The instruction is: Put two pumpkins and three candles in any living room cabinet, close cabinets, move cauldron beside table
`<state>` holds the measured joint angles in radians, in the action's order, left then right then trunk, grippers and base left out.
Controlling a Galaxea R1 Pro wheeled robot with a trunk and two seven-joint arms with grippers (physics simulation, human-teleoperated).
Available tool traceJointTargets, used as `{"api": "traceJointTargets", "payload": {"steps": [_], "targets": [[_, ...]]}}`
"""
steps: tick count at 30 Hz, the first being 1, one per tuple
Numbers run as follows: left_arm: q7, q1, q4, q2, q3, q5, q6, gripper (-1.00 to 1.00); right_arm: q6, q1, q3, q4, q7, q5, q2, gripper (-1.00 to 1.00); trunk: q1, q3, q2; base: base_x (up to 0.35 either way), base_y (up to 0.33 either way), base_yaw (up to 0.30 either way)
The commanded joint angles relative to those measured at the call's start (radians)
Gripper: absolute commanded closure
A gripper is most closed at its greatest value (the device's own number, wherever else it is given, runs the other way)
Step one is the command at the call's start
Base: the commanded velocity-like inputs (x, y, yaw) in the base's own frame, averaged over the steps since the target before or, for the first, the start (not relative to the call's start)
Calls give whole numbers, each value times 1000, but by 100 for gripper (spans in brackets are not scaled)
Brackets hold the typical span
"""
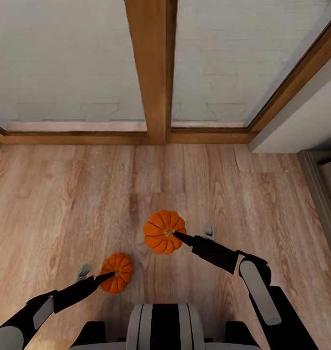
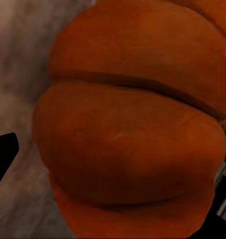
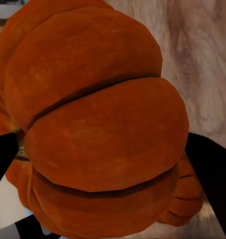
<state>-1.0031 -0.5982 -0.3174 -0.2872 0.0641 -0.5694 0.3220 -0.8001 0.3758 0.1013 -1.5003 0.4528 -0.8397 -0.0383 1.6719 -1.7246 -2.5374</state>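
Two ribbed orange pumpkins are in view over the wooden floor. The smaller-looking pumpkin [image 1: 119, 271] sits at the tip of my left gripper [image 1: 108, 276]. In the left wrist view this pumpkin [image 2: 128, 99] bulges between a black finger [image 2: 3, 154] and the opposite finger at the frame's edge. The larger-looking pumpkin [image 1: 161, 228] is at the tip of my right gripper [image 1: 177, 236]. In the right wrist view that pumpkin [image 3: 98, 84] is clamped between two black fingers [image 3: 212, 174]. Candles, cabinet and cauldron are out of view.
A tall window with a wooden frame and centre post [image 1: 153, 73] stands ahead. A white wall corner [image 1: 301, 116] angles in at the right, with grey furniture [image 1: 323, 194] below it. Bare wood floor [image 1: 63, 204] spreads to the left. My base [image 1: 163, 328] is at the bottom.
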Motion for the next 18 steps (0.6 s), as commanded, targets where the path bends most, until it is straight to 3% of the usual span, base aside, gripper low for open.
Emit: {"api": "traceJointTargets", "payload": {"steps": [1,5,6,18], "targets": [[59,0,1,0,-3,8,-6,-100,-1,0,0,0,1,-2,0,100,0,0,0,91,-159,0],[58,0,1,0,-3,8,-6,-100,-1,0,0,0,1,-2,0,100,0,0,0,79,-146,0],[58,0,1,0,-3,8,-6,100,-1,0,0,0,1,-2,0,100,0,0,0,29,-53,0],[58,0,1,-1,-3,7,-2,100,-1,0,0,0,1,-2,0,100,0,0,0,3,-6,0]]}}
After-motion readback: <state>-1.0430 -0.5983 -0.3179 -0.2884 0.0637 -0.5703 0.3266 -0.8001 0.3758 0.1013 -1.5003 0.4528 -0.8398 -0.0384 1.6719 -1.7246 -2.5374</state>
